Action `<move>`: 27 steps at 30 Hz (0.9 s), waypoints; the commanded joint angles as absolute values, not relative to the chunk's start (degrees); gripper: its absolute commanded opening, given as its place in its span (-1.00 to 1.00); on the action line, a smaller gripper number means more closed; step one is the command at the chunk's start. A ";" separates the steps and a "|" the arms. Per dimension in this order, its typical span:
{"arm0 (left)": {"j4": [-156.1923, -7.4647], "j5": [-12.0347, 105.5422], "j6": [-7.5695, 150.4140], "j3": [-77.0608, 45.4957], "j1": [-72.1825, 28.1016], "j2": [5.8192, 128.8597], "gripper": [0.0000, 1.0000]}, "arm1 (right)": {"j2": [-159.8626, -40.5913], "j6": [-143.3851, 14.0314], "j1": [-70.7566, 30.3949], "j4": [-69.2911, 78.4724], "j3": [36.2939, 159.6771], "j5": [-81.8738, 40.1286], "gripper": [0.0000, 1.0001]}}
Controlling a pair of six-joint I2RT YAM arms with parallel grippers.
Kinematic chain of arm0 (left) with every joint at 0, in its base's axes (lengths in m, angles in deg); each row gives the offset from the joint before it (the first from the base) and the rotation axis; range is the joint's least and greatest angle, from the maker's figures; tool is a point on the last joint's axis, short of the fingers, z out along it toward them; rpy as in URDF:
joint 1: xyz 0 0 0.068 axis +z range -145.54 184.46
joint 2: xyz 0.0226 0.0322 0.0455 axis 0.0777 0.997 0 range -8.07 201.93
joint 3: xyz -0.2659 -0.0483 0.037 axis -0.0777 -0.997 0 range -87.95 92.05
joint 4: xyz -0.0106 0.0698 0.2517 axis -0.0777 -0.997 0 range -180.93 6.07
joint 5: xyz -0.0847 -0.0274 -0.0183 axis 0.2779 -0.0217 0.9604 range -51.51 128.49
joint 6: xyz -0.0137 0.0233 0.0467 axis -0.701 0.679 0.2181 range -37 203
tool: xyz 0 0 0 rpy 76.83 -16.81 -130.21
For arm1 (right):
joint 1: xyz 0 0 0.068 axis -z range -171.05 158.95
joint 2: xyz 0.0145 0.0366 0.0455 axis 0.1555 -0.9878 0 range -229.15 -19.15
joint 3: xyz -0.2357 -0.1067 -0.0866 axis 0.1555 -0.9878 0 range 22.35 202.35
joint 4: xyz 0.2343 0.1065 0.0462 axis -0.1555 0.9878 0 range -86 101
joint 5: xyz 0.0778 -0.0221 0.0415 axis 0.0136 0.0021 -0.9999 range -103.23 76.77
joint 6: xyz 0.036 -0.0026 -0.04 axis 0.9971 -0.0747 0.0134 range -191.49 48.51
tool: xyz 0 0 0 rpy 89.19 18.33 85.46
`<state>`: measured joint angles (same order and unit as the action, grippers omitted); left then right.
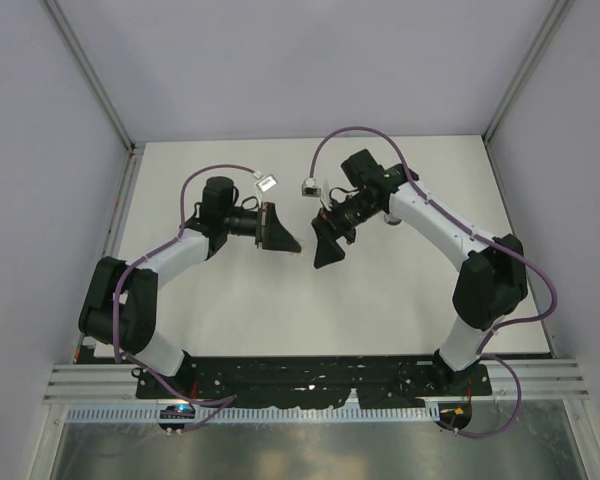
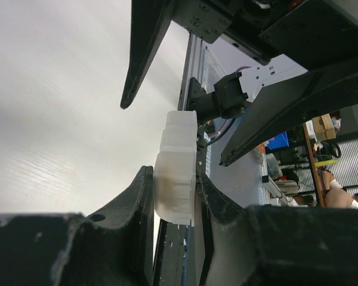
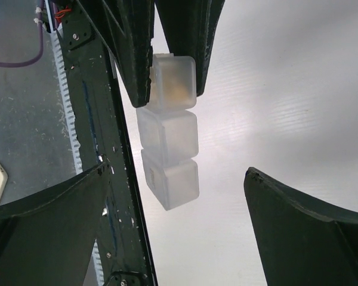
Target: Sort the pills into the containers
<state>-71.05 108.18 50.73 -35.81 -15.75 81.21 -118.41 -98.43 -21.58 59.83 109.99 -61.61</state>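
A translucent white container [image 3: 170, 143], a strip of three joined box compartments, hangs in the air between the two grippers. My left gripper [image 2: 175, 179] is shut on one end compartment [image 2: 176, 190], with a finger flat on each side. In the right wrist view the left gripper's fingers [image 3: 134, 53] clamp the top compartment, which has a faint orange-brown tint inside. No separate pills can be made out. My right gripper [image 3: 176, 173] is open and wide, its fingers to either side of the strip's free end without touching it. In the top view the left gripper [image 1: 283, 238] and right gripper [image 1: 330, 250] face each other over mid-table.
The white table [image 1: 380, 290] has grey walls on three sides. A black rail with the arm bases [image 1: 310, 375] runs along the near edge. Purple cables [image 1: 355, 132] loop above both arms.
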 commanded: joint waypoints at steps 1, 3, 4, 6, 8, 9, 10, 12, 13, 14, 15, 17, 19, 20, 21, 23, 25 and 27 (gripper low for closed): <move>-72.85 106.17 53.73 -35.13 -15.93 80.35 -1.00 | -112.58 -98.47 -21.11 59.28 111.47 -59.21 0.98; -73.03 105.47 53.73 -35.22 -15.93 80.26 -1.00 | -110.91 -97.86 -21.11 58.06 110.86 -56.67 0.99; -73.21 105.03 53.73 -35.22 -15.93 80.09 -1.00 | -109.42 -97.34 -21.11 57.26 110.51 -55.43 0.99; -73.21 104.15 53.91 -35.39 -15.93 79.65 -1.00 | -106.44 -95.41 -21.20 54.11 108.76 -49.39 0.95; -73.21 103.62 54.17 -35.48 -15.93 79.30 -1.00 | -103.37 -93.48 -21.11 50.68 107.09 -42.20 0.92; -73.30 103.27 54.43 -35.66 -15.93 79.12 -1.00 | -102.30 -92.68 -21.20 48.66 106.47 -38.93 0.91; -73.56 103.01 54.70 -35.66 -15.93 78.95 -1.00 | -100.99 -92.50 -21.20 47.95 106.46 -33.59 0.90; -74.09 102.39 55.49 -35.66 -15.93 78.86 -1.00 | -98.96 -92.06 -21.29 47.24 106.55 -25.06 0.90; -74.26 102.21 55.58 -35.57 -15.93 78.77 -1.00 | -98.34 -92.14 -21.29 46.89 106.29 -22.92 0.90; -74.35 101.78 55.75 -35.39 -15.93 78.86 -1.00 | -97.12 -92.15 -21.29 45.93 106.03 -18.03 0.90; -74.44 101.34 56.10 -35.31 -15.93 78.86 -1.00 | -96.50 -91.88 -21.29 45.22 105.33 -15.63 0.90; -74.96 100.02 56.81 -35.04 -15.93 78.86 -1.00 | -94.21 -90.75 -21.29 42.24 103.49 -8.25 0.90; -76.19 98.44 57.86 -34.60 -15.84 78.77 -1.00 | -90.79 -89.34 -21.29 39.16 100.94 -2.44 0.90; -76.63 97.74 58.21 -34.60 -15.84 78.68 -1.00 | -90.17 -89.42 -21.29 37.06 99.10 1.06 0.90; -76.90 97.03 58.39 -34.43 -15.84 78.68 -1.00 | -88.68 -89.68 -21.29 36.52 98.21 3.27 0.90; -76.81 96.15 58.57 -34.43 -15.93 78.86 -1.00 | -86.57 -90.03 -21.20 34.06 95.22 4.17 0.90; -76.29 95.62 58.22 -34.16 -15.84 79.47 -1.00 | -84.37 -89.77 -21.20 32.65 92.85 2.34 0.90; -74.45 95.62 56.47 -33.99 -15.93 80.35 -1.00 | -82.61 -88.46 -20.94 31.33 90.82 0.41 0.90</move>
